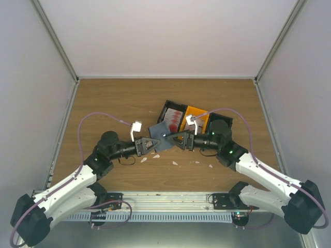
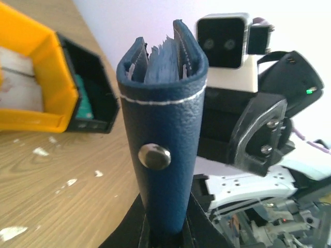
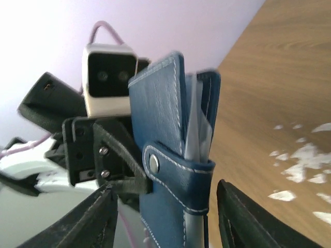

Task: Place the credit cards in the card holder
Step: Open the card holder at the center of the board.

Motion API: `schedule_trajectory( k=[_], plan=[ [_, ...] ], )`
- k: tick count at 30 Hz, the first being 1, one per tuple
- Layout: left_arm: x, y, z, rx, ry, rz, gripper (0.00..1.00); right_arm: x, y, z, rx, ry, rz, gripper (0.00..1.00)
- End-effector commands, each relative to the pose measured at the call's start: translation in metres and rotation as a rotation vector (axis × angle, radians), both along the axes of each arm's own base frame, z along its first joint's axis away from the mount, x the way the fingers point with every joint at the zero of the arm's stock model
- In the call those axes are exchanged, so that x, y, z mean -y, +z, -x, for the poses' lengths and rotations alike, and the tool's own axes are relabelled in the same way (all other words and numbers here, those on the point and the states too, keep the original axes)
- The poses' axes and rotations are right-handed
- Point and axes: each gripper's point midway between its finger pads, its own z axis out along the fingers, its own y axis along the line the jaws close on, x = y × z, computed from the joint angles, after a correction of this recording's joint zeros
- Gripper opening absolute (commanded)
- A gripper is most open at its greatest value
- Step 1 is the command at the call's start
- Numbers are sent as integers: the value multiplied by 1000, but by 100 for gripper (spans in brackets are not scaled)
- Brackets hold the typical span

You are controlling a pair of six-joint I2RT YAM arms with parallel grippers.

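The card holder (image 1: 161,131) is a dark navy snap wallet held off the table between both arms. My left gripper (image 2: 164,235) is shut on its lower end, and the holder (image 2: 163,119) stands upright from the jaws, its snap stud facing the camera. My right gripper (image 3: 165,222) is open; its fingers (image 3: 85,222) stand either side of the holder (image 3: 165,155) with gaps on both sides. Clear plastic sleeves show inside the holder. Red-and-white credit cards (image 1: 176,114) lie in the black tray. In the top view the left gripper (image 1: 153,144) and right gripper (image 1: 176,139) meet at the holder.
A black tray (image 1: 166,107) and an orange tray (image 1: 196,110) stand side by side behind the grippers. They also show in the left wrist view, orange tray (image 2: 49,67) and black tray (image 2: 98,88). Torn white scraps (image 1: 175,163) are scattered on the wooden table (image 1: 114,98). Walls enclose three sides.
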Motion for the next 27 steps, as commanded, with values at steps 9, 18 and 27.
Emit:
schedule_trajectory(
  k=[9,18,27],
  plan=[
    [-13,-74,-24,-38,120,-292,0,25,-71,-64,112,-410,538,68],
    [-10,-103,-33,-50,97,-401,0,-6,-111,-71,102,-408,752,63],
    [-11,-122,-31,-70,84,-447,0,-38,-144,-38,63,-208,762,64]
  ],
)
